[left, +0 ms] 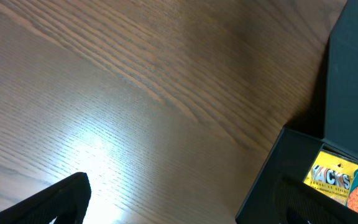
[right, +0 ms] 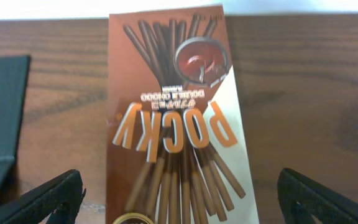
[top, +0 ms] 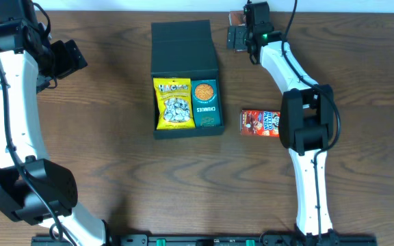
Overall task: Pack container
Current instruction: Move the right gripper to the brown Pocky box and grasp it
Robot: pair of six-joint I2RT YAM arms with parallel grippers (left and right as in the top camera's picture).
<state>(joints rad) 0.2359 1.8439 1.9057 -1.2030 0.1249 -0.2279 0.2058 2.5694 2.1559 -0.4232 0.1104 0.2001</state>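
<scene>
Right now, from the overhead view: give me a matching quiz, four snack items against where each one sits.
Things:
1. yellow packet
2. teal carton
3. red packet
4. Pocky box

Places:
A. on the table, just right of the container
B. inside the container, left side
C. by the table's far edge, outside the container
D. inside the container, right side

Pairs: 1-B, 2-D, 3-A, 4-C
</scene>
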